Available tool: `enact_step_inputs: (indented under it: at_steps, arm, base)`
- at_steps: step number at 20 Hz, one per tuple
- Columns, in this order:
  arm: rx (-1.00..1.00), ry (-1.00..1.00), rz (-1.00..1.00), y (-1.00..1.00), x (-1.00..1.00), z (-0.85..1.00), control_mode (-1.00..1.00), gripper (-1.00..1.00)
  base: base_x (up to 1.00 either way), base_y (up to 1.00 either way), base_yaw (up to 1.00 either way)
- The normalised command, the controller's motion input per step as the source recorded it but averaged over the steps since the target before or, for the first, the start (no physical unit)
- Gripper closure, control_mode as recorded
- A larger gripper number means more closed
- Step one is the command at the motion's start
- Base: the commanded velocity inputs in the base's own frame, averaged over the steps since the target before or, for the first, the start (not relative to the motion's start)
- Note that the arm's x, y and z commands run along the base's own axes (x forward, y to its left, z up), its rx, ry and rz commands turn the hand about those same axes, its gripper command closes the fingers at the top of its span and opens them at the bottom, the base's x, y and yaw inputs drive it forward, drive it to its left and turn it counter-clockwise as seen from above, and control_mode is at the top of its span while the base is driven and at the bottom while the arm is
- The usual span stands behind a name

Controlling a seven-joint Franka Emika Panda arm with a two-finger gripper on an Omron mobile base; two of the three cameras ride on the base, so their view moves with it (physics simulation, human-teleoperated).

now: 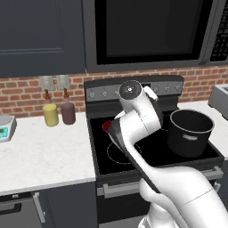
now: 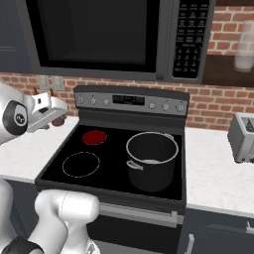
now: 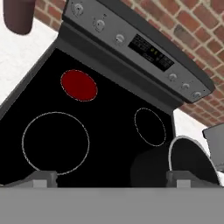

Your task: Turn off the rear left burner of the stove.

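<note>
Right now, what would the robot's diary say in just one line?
rear left burner: solid red disc, on | black glass-top stove: knobs untouched | gripper: above cooktop, open, holding nothing | black pot: front right zone

The red burner (image 1: 107, 126) is in full view. The pot (image 3: 192, 158) and a maroon bottle (image 3: 18, 15) are cut off at edges. Knob (image 2: 92, 101) markings are too small to read.
</note>
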Motion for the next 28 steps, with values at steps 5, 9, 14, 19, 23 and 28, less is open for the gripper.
enact_step_inputs:
  at_steps: [5,9,14,19,23,28]
  arm:
    - [-0.1,-0.31,0.06,-0.01,0.33,-0.13,-1.0,-1.0]
    - [0.0,-0.24,0.03,0.0,0.37,-0.01,-1.0,-1.0]
    - [0.04,-0.2,0.01,0.0,0.46,0.0,-1.0,-1.0]
    - [0.09,-0.22,0.01,0.0,0.54,0.0,-1.0,-1.0]
    - [0.11,-0.19,0.04,0.01,0.64,0.0,-1.0,-1.0]
    - [0.13,-0.13,0.06,0.02,0.77,0.0,-1.0,-1.0]
  base:
    - [0.0,0.0,0.0]
    - [0.0,0.0,0.0]
    - [0.0,0.0,0.0]
    - [0.0,0.0,0.0]
    - [0.0,0.0,0.0]
    - [0.0,0.0,0.0]
